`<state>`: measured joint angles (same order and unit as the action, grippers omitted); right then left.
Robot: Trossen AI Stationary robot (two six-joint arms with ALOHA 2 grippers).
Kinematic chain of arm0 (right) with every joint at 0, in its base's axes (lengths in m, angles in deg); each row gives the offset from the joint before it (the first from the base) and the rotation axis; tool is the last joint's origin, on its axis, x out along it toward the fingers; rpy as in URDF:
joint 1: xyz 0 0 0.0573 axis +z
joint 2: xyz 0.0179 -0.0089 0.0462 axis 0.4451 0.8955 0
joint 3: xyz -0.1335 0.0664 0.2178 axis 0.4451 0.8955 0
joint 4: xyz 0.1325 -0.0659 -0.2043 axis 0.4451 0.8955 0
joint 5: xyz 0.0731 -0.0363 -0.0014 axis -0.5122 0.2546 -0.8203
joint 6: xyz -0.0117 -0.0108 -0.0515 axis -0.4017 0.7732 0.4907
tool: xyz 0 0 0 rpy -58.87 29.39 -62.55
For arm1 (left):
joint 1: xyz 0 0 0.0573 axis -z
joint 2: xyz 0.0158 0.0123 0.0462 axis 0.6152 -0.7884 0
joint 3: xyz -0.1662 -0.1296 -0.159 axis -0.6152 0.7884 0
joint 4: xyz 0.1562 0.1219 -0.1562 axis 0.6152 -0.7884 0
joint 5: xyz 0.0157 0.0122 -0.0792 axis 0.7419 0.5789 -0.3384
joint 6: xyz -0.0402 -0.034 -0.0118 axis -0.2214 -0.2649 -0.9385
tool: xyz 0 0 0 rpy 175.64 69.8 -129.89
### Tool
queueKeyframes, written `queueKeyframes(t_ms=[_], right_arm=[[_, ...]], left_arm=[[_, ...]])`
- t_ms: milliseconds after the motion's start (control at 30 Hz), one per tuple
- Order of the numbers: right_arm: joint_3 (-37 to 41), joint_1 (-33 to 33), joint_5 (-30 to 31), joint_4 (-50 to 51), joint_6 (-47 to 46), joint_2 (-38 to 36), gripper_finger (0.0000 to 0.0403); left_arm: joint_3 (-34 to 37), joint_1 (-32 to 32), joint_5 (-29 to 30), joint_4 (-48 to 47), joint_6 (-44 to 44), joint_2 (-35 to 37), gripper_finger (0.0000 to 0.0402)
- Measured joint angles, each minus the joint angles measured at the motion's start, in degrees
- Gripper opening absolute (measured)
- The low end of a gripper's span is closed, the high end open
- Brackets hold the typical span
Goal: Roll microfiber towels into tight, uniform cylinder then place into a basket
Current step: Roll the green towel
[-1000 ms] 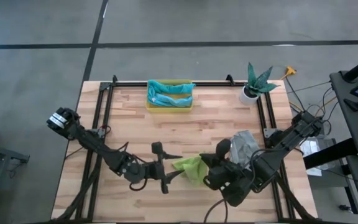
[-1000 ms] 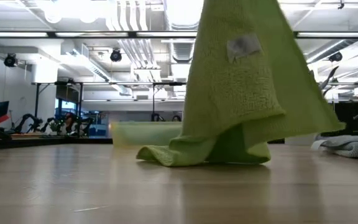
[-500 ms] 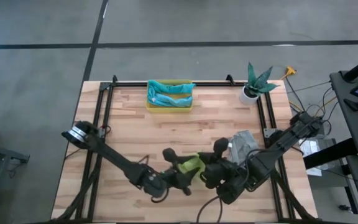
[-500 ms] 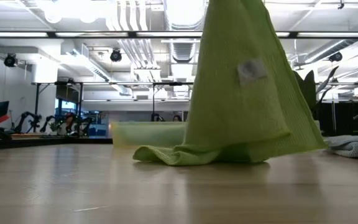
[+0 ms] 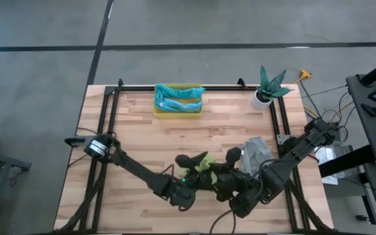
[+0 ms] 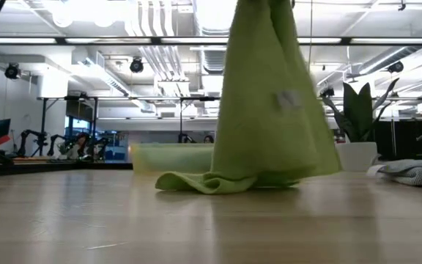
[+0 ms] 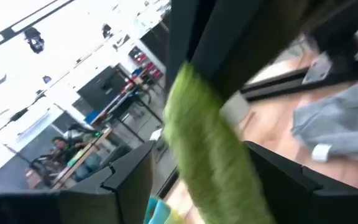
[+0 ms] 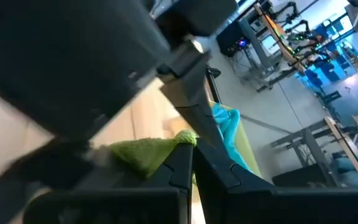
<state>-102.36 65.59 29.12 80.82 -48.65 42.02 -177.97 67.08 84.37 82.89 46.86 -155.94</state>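
Note:
A lime green towel [image 5: 201, 163] is near the table's front middle, and in the low view [image 6: 269, 110] it hangs from above. My right gripper [image 5: 213, 171] is shut on the towel's top. My left gripper [image 5: 196, 171] is open just left of it. Its fingers stand on either side of the towel's hanging edge [image 7: 210, 143]; I cannot tell if they touch it. A grey towel [image 5: 254, 153] lies crumpled to the right. The yellow basket [image 5: 178, 109] at the far edge holds teal and light blue towels [image 5: 178, 98]. My right gripper pinches an upper edge of the lime green towel [image 8: 180, 138] between its two shut fingers. The towel hangs below the hold in loose folds. Its lower end [image 6: 211, 181] lies bunched on the table.
A white plant pot [image 5: 262, 98] stands at the far right corner. A black frame rail [image 5: 175, 87] runs along the far edge and down both sides. Bare wood lies between the basket and the arms.
My left gripper has gone toward the table's right edge, up to the lime green towel, and now stands around its hanging edge. The towel's hanging part has drawn in narrower. Its lower end has stayed on the table.

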Motion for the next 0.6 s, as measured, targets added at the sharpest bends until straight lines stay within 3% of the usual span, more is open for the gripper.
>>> queueKeyframes(t_ms=[200, 467, 600], right_arm=[[0.0, 1.4, 0.2, 4.3, -4.4, 0.0, 0.0009], [0.5, 1.6, 0.6, 18.2, -19.4, 0.0, 0.0009], [1.6, 1.6, 0.6, 20.7, -23.4, 0.0, 0.0009]], left_arm=[[1.0, -0.1, 4.2, -0.2, 2.8, 0.5, 0.0224], [1.1, 1.5, 4.3, -0.4, 6.0, 1.1, 0.0224], [1.1, 2.1, 4.3, -0.4, 8.3, 1.4, 0.0224]])
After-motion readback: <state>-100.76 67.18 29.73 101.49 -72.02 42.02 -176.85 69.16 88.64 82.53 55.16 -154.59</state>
